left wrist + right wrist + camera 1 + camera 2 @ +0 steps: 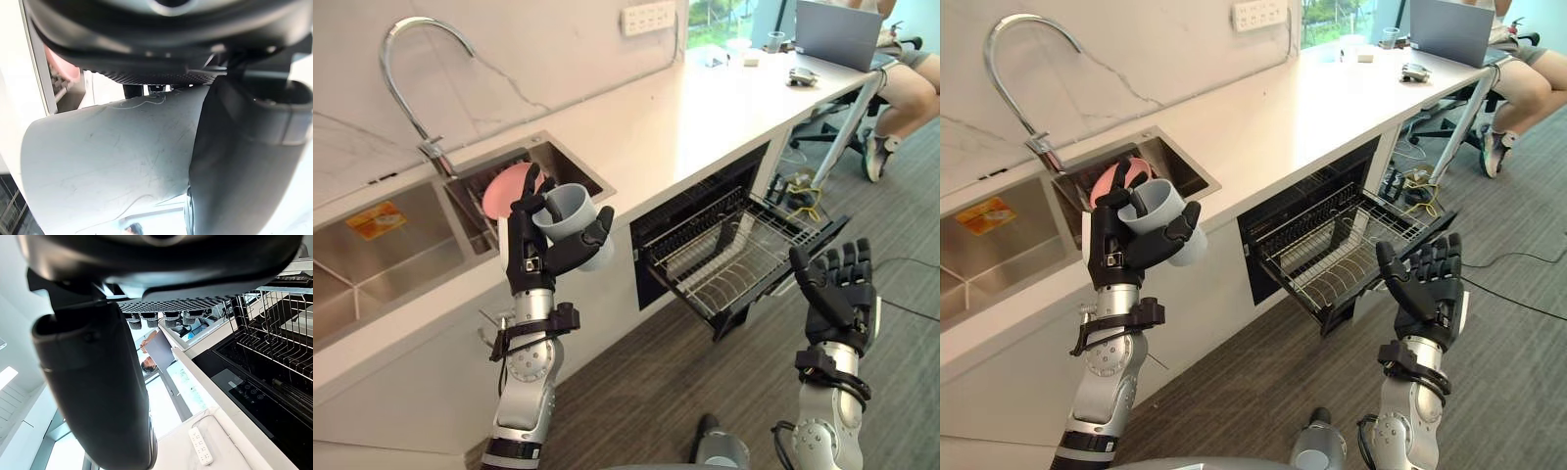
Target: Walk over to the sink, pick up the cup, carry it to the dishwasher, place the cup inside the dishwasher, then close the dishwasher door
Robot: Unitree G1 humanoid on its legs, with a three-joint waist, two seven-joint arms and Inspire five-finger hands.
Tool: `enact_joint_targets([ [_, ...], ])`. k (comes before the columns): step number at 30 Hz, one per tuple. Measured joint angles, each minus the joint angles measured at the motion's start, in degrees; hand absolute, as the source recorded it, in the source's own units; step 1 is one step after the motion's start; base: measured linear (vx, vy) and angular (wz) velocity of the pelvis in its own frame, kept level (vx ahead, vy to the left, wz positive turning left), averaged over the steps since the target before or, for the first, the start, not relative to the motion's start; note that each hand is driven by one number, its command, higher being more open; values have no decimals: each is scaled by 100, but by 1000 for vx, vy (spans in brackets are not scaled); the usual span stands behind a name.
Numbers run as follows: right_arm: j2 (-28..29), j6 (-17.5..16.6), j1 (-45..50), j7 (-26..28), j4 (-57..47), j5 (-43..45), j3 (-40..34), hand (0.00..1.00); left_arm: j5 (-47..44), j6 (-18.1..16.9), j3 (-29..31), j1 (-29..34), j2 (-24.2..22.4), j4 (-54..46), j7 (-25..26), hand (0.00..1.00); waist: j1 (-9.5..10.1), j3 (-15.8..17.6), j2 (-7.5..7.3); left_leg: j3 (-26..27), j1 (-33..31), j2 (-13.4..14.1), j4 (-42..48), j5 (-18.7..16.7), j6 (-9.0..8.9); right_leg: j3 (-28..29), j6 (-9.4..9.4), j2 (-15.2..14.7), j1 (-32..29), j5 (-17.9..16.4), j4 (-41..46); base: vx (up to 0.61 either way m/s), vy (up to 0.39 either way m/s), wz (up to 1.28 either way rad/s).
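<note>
The left hand (529,257) is held up in front of the shiny steel sink (391,259). A finger inside and the thumb outside grip the wall of the round grey plastic cup (573,211), which tips a little. The right hand (842,294) points up with straight, spread fingers, near the open black dishwasher (729,257).

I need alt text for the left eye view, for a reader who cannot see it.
The robot's left hand holds a grey cup in the air beside the sink. To its right the dishwasher stands open with its wire rack pulled out, and the open right hand hovers before it.
</note>
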Motion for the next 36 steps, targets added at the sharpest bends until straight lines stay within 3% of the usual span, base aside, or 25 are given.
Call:
enact_joint_targets([
  [5, -43, 171, 108, 252, -185, -104, 217, 100, -3, -1, 13, 159, -41, -9, 100, 0, 162, 9, 16, -115, -35, 208, 492, -330, -110, 6, 65, -52, 40, -301, 417, -18, -19, 6],
  [10, -122, 515, 92, 606, -184, -17, 727, 100, -3, -99, 135, 521, -53, -81, 95, 0, 255, -21, 174, -160, 54, 758, 888, -669, -307, -79, -25, 164, -47, -1182, 1274, 119, -120, 0],
  [11, -179, 618, 79, 718, -165, -19, 901, 100, -4, -100, 144, 616, -28, -79, 89, 0, 299, -38, 231, -205, -32, 958, 1342, -625, -69, -99, -95, 330, 4, -1357, 1286, 278, -215, -22],
  [12, -212, 736, 53, 827, -130, -27, 1079, 100, -6, -98, 129, 720, -23, -69, 78, 0, 316, -29, 261, -401, -476, 1303, 2389, -440, 539, -99, -173, 508, 102, -1438, 1215, 298, -230, -20],
  [13, -228, 780, 57, 884, -123, -31, 1133, 100, -9, -94, 105, 740, -29, -34, 48, 0, 310, 0, 313, -603, -752, 1486, 2958, -234, 802, -106, -214, 615, 245, -1458, 1109, 299, -244, -13],
  [14, -299, 802, 65, 953, -85, -39, 1167, 100, -6, -93, 2, 734, -57, 80, -67, 0, 322, 84, 453, -1141, -1256, 1787, 4033, 138, 735, -158, -293, 812, 625, -1475, 853, 312, -153, -6],
  [15, -355, 800, 58, 986, 42, -44, 1164, 100, 3, -90, -233, 750, -55, 217, -212, 0, 368, 130, 480, -1417, -1598, 1680, 4614, -96, 485, -130, -293, 884, 985, -1494, 624, 313, -105, -8],
  [16, -377, 792, 58, 991, 103, -49, 1141, 100, 8, -93, -376, 751, -43, 272, -289, 0, 373, 134, 478, -1454, -1719, 1509, 4661, -216, 459, -113, -290, 886, 1163, -1494, 498, 321, -46, -13],
  [18, -389, 588, 18, 1012, 206, -56, 1116, 100, 187, -111, -906, 742, -18, 281, -437, 0, 380, 163, 431, -1398, -1947, 511, 3177, -508, 469, -20, -169, 712, 1653, -1426, 107, 318, 14, -25],
  [19, -394, 528, -7, 1030, 207, -59, 1126, 100, 242, -120, -1028, 733, -22, 251, -438, 0, 380, 160, 434, -1395, -1989, 277, 2570, -478, 432, 35, -89, 656, 1671, -1421, 91, 265, 76, -42],
  [20, -437, 458, -26, 1029, 212, -64, 1158, 100, 293, -117, -1187, 726, -25, 192, -434, 0, 385, 146, 456, -1385, -2024, 33, 1659, -216, 391, 138, 37, 604, 1666, -1461, 101, 292, 141, -74],
  [21, -524, 427, 20, 1014, 226, -72, 1230, 100, 342, -99, -1365, 734, -30, 152, -432, 0, 440, 100, 520, -1399, -1976, -123, 965, 1096, 407, 393, 200, 591, 1693, -1559, 159, 302, 144, -75],
  [22, -520, 402, 55, 987, 290, -74, 1286, 100, 338, -64, -1384, 721, 24, 159, -434, 0, 404, 48, 440, -1298, -1883, -188, 923, 1042, 626, 468, 290, 500, 1745, -1593, 144, 284, 119, -58],
  [25, -500, 315, 54, 917, 285, -70, 1276, 100, 300, -43, -1271, 480, 188, 158, -428, 0, 292, -30, 265, -1102, -1755, -573, 360, 1151, 771, 523, 468, 201, 1662, -1531, -44, 258, 84, -6],
  [30, -465, 321, -40, 827, 285, -73, 1303, 100, 116, -21, -1079, 431, 216, 121, -221, 0, 318, -58, 157, -927, -1255, -911, -272, 1206, 826, 536, 712, 35, 1986, -1380, -445, 163, 54, -8],
  [36, -319, 321, -126, 822, 285, -67, 1290, 100, 117, -11, -1083, 341, 179, -22, -154, 0, 408, -193, 32, -840, -1185, -1017, -513, 1182, 869, 467, 830, -22, 1905, -1190, -529, 74, 48, -7],
])
